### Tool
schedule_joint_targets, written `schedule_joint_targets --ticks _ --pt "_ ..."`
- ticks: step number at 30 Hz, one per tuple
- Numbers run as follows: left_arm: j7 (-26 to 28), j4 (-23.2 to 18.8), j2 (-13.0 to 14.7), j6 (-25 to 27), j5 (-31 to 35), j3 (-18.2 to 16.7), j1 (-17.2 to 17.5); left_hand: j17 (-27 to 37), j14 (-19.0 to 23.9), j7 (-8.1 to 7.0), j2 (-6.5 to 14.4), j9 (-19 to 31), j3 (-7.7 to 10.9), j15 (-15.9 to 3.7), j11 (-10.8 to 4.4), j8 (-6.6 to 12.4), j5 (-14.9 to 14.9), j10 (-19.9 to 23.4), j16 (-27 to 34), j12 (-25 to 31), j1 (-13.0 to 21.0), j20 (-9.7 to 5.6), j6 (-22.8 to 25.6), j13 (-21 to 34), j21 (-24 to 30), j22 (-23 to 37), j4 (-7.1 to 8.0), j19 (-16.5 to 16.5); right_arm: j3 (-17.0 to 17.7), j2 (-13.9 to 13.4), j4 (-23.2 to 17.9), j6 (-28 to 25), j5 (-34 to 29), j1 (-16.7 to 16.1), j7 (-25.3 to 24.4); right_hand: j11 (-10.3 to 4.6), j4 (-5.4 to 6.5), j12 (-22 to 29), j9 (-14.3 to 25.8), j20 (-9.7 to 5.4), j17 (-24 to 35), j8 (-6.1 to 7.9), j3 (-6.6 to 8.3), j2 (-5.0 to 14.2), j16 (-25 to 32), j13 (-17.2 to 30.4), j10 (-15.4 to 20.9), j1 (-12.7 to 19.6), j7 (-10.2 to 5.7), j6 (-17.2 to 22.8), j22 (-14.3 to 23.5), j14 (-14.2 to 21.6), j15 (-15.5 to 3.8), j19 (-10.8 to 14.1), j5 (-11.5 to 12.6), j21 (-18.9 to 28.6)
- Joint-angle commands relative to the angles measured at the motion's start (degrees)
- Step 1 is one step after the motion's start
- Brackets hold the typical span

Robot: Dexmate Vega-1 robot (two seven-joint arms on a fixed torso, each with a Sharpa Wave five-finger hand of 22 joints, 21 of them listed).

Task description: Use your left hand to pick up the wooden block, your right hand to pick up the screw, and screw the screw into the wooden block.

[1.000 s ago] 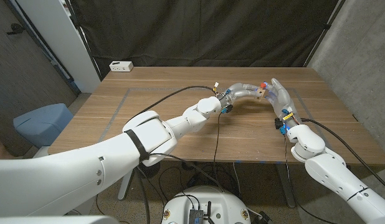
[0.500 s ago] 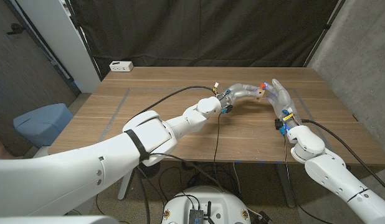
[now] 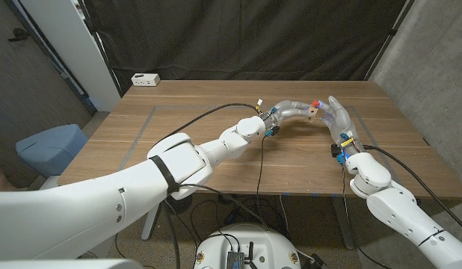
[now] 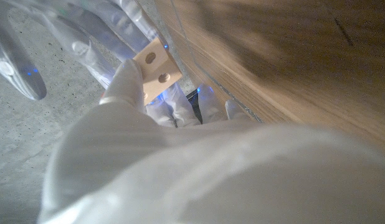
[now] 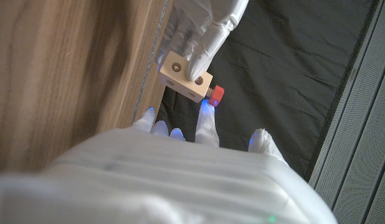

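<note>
Nearest the robot, the right arm is seen rising from the table's near right edge, and the right hand point(image 3: 337, 116) is held upright beside the block, fingers reaching up. In the right wrist view its fingertips point(image 5: 206, 121) are placed just below the red-headed screw point(image 5: 217, 94), which already sits in the end of the wooden block point(image 5: 183, 76). The screw head is not being pinched; a fingertip is close to it, nothing more is shown. The fingers are spread rather than curled, presumably so that the head can be rolled between them.

A little further out, above the wooden table point(image 3: 186, 127), the block point(image 3: 311, 113) is gripped by the left hand point(image 3: 291, 112), lifted off the surface near the far right part of the table. It is clamped from the side opposite the screw, a fingertip point(image 5: 197, 65) pressed across one face, so the screw end is left free and presented toward the right hand. Empty holes are visible on the block's face in the left wrist view point(image 4: 156, 67).

The job is judged to be well along: screw seated, turning probably unfinished.

At the far left corner a white power strip point(image 3: 145, 79) lies well apart.
</note>
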Motion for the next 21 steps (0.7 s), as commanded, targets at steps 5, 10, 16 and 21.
schedule_joint_targets --ticks 5,10,16,21 --pt "0.09 -0.01 -0.15 -0.03 0.10 0.03 0.09 0.07 0.37 1.55 1.82 0.19 2.24 -5.31 0.02 1.21 0.36 0.86 0.02 0.62 -0.89 -0.37 4.00 0.22 -0.03 0.18 2.11 0.21 0.78 -0.08 -0.70 0.31 -0.02 -1.32 -0.22 -0.28 -0.28 0.53 0.15 0.05 0.09 0.57 0.60 -0.04 0.27 0.06 1.03 -0.05 0.17 2.01 0.16 -3.56 -0.18 0.76 0.23 0.34" --pt "0.04 0.01 -0.19 0.44 0.02 0.03 0.01 0.08 0.32 1.58 1.85 0.19 2.25 -5.25 0.00 1.19 0.36 0.87 0.01 0.63 -0.90 -0.29 3.96 0.22 -0.03 0.18 2.13 0.22 0.91 -0.20 -0.98 0.10 0.07 -1.63 -0.20 -0.32 -0.31 0.57 0.16 0.03 0.07 0.75 0.64 -0.03 0.28 0.05 1.48 -0.05 0.29 3.03 0.16 -3.43 -0.19 0.88 0.23 0.35" --pt "-0.03 0.03 -0.27 1.20 -0.09 0.11 -0.15 0.09 0.33 1.50 1.89 0.19 2.26 -5.29 0.01 1.19 0.36 0.85 0.02 0.60 -0.89 -0.32 3.97 0.19 -0.03 0.18 2.14 0.22 0.96 -0.51 -1.23 -0.09 0.03 -1.75 0.13 -0.69 -0.40 0.62 0.16 0.00 0.02 0.83 0.73 0.03 0.29 0.04 1.95 0.05 -0.02 3.85 0.16 -3.27 -0.26 1.01 0.24 0.36" --pt "-0.03 0.04 -0.28 1.68 -0.18 0.17 -0.29 0.08 0.34 1.54 1.85 0.19 2.25 -5.31 0.00 1.19 0.35 0.84 0.01 0.58 -0.91 -0.35 3.96 0.18 -0.02 0.18 2.13 0.24 0.97 -0.66 -1.31 -0.05 -0.03 -1.75 0.44 -1.11 -0.46 0.64 0.16 0.06 -0.01 1.01 0.77 0.05 0.29 0.03 2.44 0.09 0.01 5.03 0.16 -3.18 -0.36 1.28 0.23 0.42"
